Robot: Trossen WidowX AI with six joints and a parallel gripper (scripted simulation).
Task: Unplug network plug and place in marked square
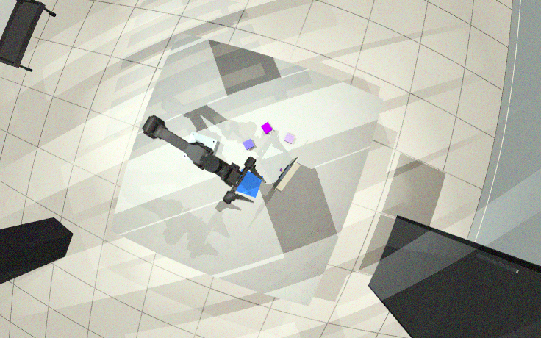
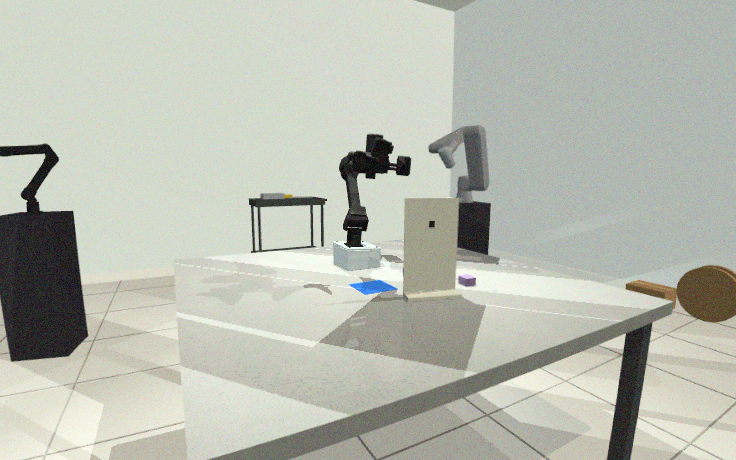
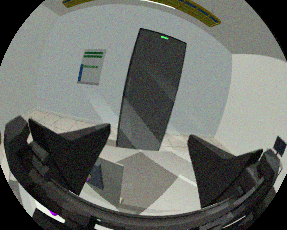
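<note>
From where I stand, the arm [image 1: 176, 139] [image 2: 352, 191] rises from a pale base box [image 1: 208, 139] [image 2: 356, 257] toward the left edge of the counter [image 1: 222, 251] [image 2: 280, 357] [image 3: 182, 197], as seen from above. It reaches toward the right edge, and the gripper [image 1: 259, 191] [image 2: 403, 165] [image 3: 150, 134] hangs high over the middle, above the level of the panel's top. Its 2 fingers are spread nearly as wide as they go, with nothing between them and no contact with the panel.

The upright panel [image 1: 288, 175] [image 2: 429, 251] [image 3: 112, 184] stands between the counter's middle and its right edge. On its arm-facing side is 1 small purple piece [image 1: 281, 170] [image 3: 88, 178], which I take for the plug (it's tiny from here, so I can't make out the tab or how deep it sits). It is at the panel, away from the marked square.

That blue square [image 1: 249, 184] [image 2: 373, 286] lies flat near the counter's middle, partly under the gripper from above. Toward the upper edge lie 3 small blocks: a magenta block [image 1: 266, 128] [image 3: 54, 213], a violet block [image 1: 248, 144] and a pale lilac block [image 1: 289, 138], all apart from one another.
</note>
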